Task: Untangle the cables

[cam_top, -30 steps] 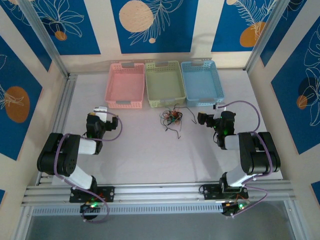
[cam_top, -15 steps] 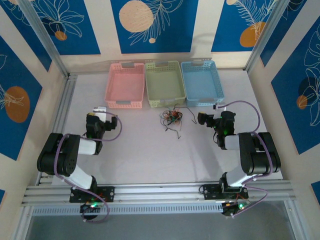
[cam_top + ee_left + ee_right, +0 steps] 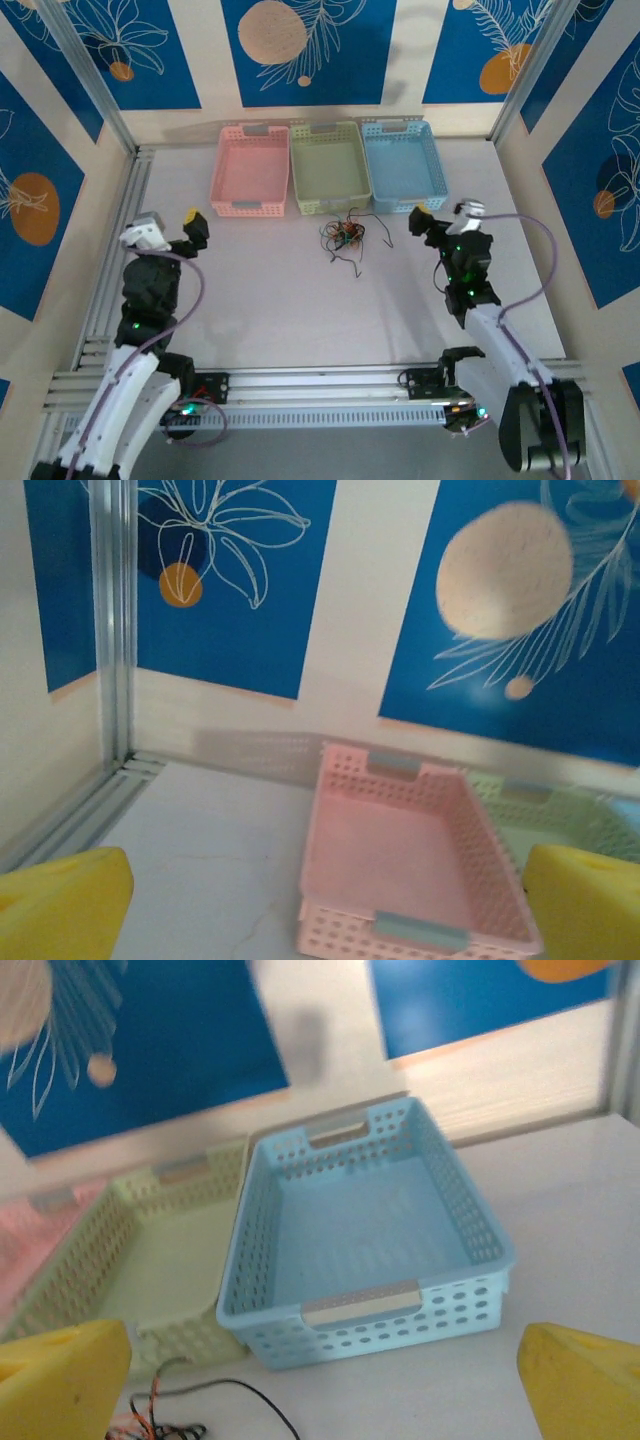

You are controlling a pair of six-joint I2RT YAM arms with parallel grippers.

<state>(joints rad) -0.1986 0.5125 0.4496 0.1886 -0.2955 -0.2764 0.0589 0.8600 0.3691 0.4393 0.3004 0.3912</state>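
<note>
The cables (image 3: 343, 236) lie in one small tangle of black, orange-red and green wires on the table, just in front of the green basket (image 3: 330, 167). The right wrist view catches their edge (image 3: 150, 1422) at bottom left. My left gripper (image 3: 172, 228) is raised at the left, well apart from the tangle, open, facing the pink basket (image 3: 400, 860); its yellow pads (image 3: 60, 900) hold nothing. My right gripper (image 3: 445, 215) hovers to the right of the tangle, open and empty, yellow pads (image 3: 585, 1380) wide apart, facing the blue basket (image 3: 365, 1240).
Pink (image 3: 250, 170), green and blue (image 3: 403, 165) baskets stand side by side at the back of the table, all without contents. Aluminium frame rails (image 3: 115, 240) border the left side and the near edge. Bare tabletop (image 3: 300, 300) stretches between the arms.
Both arms have risen from their folded, low poses. The left gripper has swung up and slightly left, the right one up and slightly right. The cables have not moved.
</note>
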